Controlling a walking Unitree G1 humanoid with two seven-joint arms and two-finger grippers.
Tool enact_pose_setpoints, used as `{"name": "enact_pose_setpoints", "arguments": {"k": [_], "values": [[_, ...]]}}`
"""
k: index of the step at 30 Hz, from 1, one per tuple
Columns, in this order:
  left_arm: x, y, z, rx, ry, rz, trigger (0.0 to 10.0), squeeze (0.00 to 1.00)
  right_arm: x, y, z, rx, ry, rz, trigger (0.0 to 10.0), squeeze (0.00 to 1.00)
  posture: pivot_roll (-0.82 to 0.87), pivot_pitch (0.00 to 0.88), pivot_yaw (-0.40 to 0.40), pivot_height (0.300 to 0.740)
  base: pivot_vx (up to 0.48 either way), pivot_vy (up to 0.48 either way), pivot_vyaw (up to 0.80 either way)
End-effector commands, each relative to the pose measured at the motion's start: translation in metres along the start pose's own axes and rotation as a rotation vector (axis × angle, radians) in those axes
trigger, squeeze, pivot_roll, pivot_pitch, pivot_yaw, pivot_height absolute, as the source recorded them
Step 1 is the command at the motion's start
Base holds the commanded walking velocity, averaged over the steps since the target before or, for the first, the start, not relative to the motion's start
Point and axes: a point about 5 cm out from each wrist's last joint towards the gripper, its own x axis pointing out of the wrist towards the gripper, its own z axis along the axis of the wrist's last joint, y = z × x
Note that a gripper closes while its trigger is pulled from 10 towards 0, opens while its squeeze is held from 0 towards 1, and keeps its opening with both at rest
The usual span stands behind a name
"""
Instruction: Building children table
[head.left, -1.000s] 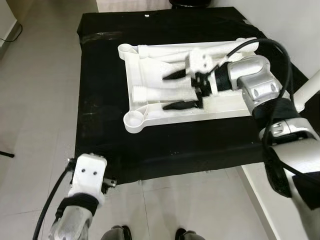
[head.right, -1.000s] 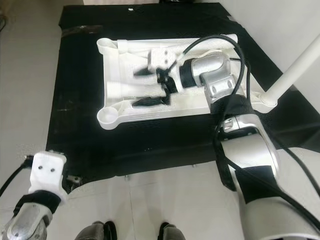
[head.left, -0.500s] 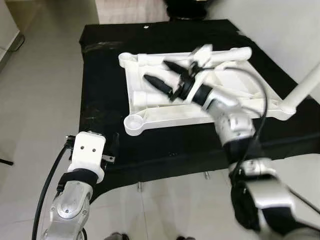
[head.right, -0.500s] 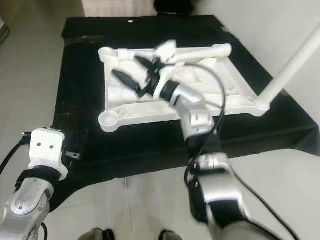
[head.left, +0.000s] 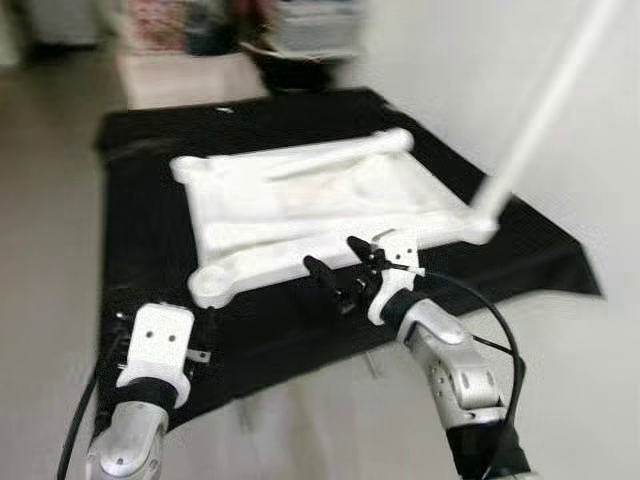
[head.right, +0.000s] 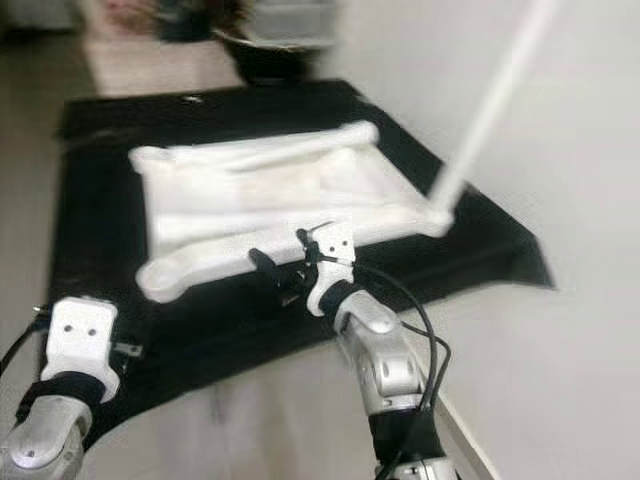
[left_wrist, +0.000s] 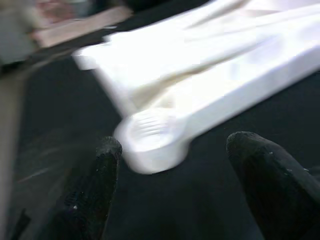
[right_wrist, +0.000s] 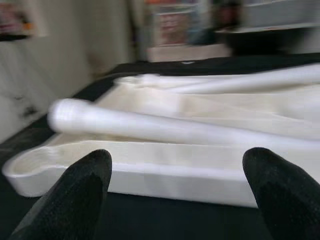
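Observation:
The white plastic tabletop (head.left: 300, 200) lies upside down on a black cloth (head.left: 150, 230) on a table. One white leg (head.left: 540, 110) stands in its near right corner and slants up. A white tube (right_wrist: 150, 127) lies along the underside. My right gripper (head.left: 332, 256) hovers at the tabletop's near edge, open, with nothing between its fingers. My left gripper (left_wrist: 175, 160) is low at the front left, open, facing the round corner socket (left_wrist: 150, 142) without touching it. The views are blurred.
A pale wall (head.left: 480, 60) runs along the right side of the cloth. Cluttered dark objects (head.left: 300, 30) sit beyond the cloth's far edge. Bare tiled floor (head.left: 40, 200) lies to the left and in front.
The whole view has shifted and blurred, so the camera moved. My right gripper has drawn back from over the tabletop's middle to its near edge, still open.

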Motion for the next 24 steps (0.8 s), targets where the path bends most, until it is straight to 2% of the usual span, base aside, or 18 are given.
{"name": "enact_pose_setpoints", "arguments": {"k": [1, 6, 14, 18, 22, 24], "values": [[-0.003, -0.001, 0.000, 0.013, -0.015, 0.021, 10.0, 0.00, 0.000, 0.007, 0.003, -0.007, -0.009, 0.001, 10.0, 0.00, 0.02, 0.067, -0.032, 0.740, 0.000, 0.000, -0.80], [0.001, 0.002, 0.001, 0.017, -0.025, 0.026, 10.0, 0.00, 0.002, 0.010, 0.003, -0.001, -0.016, 0.002, 10.0, 0.00, 0.02, 0.059, -0.030, 0.740, 0.000, 0.000, -0.80], [0.014, 0.011, 0.009, 0.062, -0.081, 0.028, 10.0, 0.00, 0.005, 0.014, 0.002, 0.011, 0.004, -0.016, 10.0, 0.00, 0.03, 0.044, -0.015, 0.740, 0.000, 0.000, 0.00], [0.019, 0.015, 0.014, 0.062, -0.107, 0.019, 10.0, 0.00, 0.007, 0.014, 0.001, 0.020, 0.008, -0.016, 10.0, 0.00, 0.03, 0.039, -0.013, 0.740, 0.278, 0.000, -0.80], [0.022, 0.019, 0.019, 0.065, -0.125, 0.029, 10.0, 0.00, 0.008, 0.015, 0.002, 0.023, -0.003, -0.015, 10.0, 0.00, 0.04, 0.030, -0.011, 0.740, 0.314, 0.000, 0.00], [0.025, 0.020, 0.025, 0.067, -0.148, 0.026, 10.0, 0.00, 0.009, 0.016, 0.002, 0.025, -0.007, -0.009, 10.0, 0.00, 0.04, 0.030, -0.011, 0.740, 0.322, 0.000, -0.80]]}}
